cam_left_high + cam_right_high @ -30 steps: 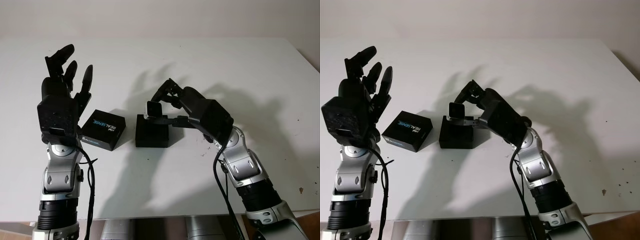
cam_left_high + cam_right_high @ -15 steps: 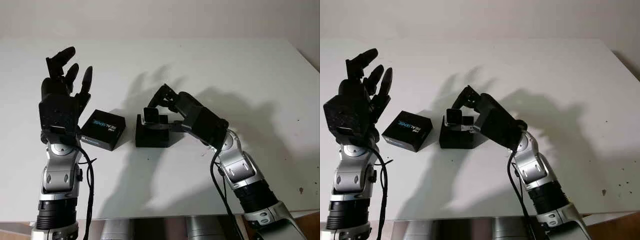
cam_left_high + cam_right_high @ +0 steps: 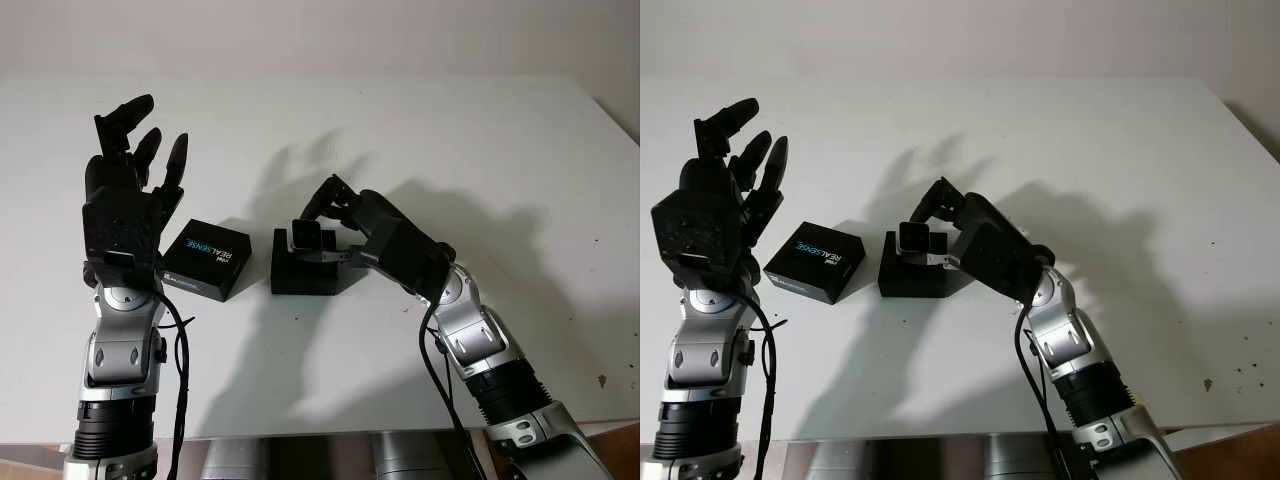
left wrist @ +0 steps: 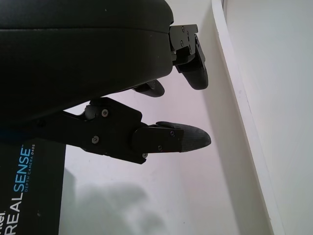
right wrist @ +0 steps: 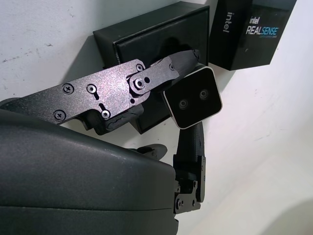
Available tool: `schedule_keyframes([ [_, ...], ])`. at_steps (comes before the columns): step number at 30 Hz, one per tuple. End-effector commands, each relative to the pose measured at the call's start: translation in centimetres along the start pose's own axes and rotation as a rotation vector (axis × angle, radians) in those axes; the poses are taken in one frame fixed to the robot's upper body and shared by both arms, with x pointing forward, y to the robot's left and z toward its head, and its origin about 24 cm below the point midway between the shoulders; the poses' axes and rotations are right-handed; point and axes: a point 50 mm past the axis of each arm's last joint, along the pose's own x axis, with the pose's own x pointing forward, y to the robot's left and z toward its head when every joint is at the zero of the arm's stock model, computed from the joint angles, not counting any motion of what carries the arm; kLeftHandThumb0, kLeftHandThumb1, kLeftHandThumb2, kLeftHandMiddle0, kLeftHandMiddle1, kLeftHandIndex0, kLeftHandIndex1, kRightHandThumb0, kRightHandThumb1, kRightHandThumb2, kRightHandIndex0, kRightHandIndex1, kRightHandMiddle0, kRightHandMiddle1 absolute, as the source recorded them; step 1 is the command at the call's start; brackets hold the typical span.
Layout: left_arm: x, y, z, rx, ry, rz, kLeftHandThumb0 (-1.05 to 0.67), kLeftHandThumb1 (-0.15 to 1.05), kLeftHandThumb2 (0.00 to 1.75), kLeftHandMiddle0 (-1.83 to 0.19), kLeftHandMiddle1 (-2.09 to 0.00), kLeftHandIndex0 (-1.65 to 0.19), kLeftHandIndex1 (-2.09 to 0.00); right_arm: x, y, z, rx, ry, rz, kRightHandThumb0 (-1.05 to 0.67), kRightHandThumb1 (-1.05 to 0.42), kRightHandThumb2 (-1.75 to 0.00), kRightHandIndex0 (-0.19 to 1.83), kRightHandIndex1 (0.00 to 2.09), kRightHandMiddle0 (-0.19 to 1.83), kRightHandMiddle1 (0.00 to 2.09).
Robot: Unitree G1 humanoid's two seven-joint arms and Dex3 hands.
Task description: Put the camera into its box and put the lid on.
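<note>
1. Since a second ago the right hand [image 3: 322, 222] has dropped, bringing the camera [image 3: 306, 238] down onto the box [image 3: 303, 272].
2. Left hand [image 3: 125, 190] hovers released beside the lid [image 3: 206, 258].
3. Right fingers [image 5: 146, 78] grasp the camera just above the box; seat it squarely before letting go.
4. Nothing else on the bench [image 3: 450, 140] blocks the way.

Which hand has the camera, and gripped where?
The right hand pinches the camera by its ends, over the open box. Left hand holds nothing.
</note>
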Motion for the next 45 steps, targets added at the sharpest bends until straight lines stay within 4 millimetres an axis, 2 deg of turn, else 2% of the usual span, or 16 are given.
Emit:
schedule_keyframes([
  [1,0.3,-0.2,0.8,-0.009,-0.035,0.0,-0.52,1.05,0.32,-0.25,-0.27,0.12,-0.92,0.1,-0.1,0.2,-0.006,-0.015,-0.009,-0.39,-1.05,-0.05,0.4,0.07,0.1,1.9],
  [13,0.4,-0.5,0.8,-0.027,-0.029,-0.006,-0.53,1.05,0.31,-0.26,-0.23,0.11,-0.92,-0.1,-0.4,-0.3,-0.023,0.023,0.004,-0.39,-1.04,-0.05,0.4,0.06,0.11,1.89],
  [27,0.4,-0.9,0.8,-0.031,-0.028,-0.003,-0.54,1.05,0.3,-0.27,-0.24,0.14,-0.96,-1.1,-0.9,0.2,-0.045,0.076,0.045,-0.38,-1.05,-0.06,0.41,0.06,0.1,1.91],
  [45,0.5,-0.8,0.8,-0.034,-0.031,-0.008,-0.54,1.05,0.3,-0.26,-0.27,0.14,-0.97,-1.5,-0.5,0.3,-0.081,0.101,0.061,-0.38,-1.05,-0.06,0.43,0.07,0.11,1.93],
])
